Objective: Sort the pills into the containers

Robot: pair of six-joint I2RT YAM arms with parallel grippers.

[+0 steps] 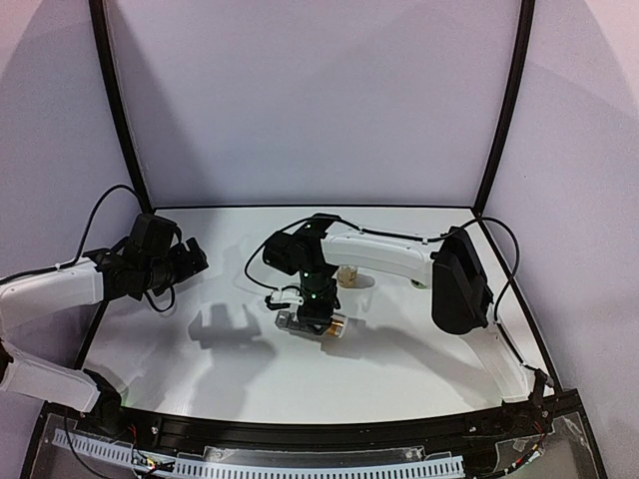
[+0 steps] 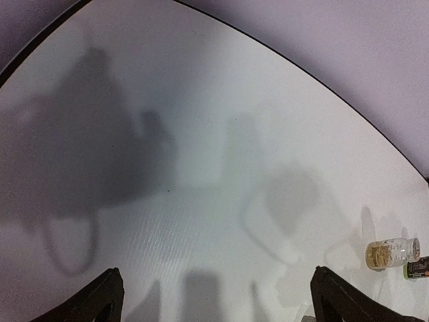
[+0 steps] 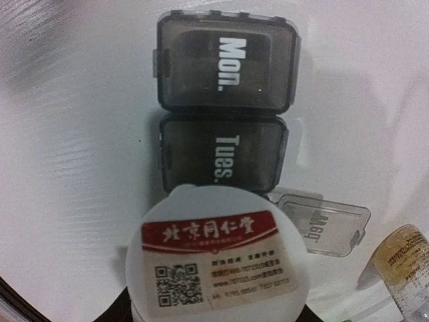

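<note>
The containers point(image 3: 224, 107) are a dark grey strip, with shut lids marked Mon. and Tues. The Wed. lid point(image 3: 325, 221) is flipped open to the side. My right gripper point(image 3: 214, 302) is shut on a white bottle point(image 3: 214, 258) with a red and cream label, held over the Wed. end and hiding that compartment. From above, the right gripper point(image 1: 318, 302) hangs over the containers point(image 1: 290, 321) at the table's middle. No loose pills show. My left gripper point(image 2: 216, 285) is open and empty, and in the top view the left gripper point(image 1: 195, 257) hovers at the left.
A clear bottle with yellowish contents point(image 3: 402, 261) stands right beside the containers, the same clear bottle point(image 1: 337, 324) showing from above. A green-labelled item point(image 2: 419, 268) lies beyond the clear bottle. The black table rim point(image 1: 300, 207) curves along the back.
</note>
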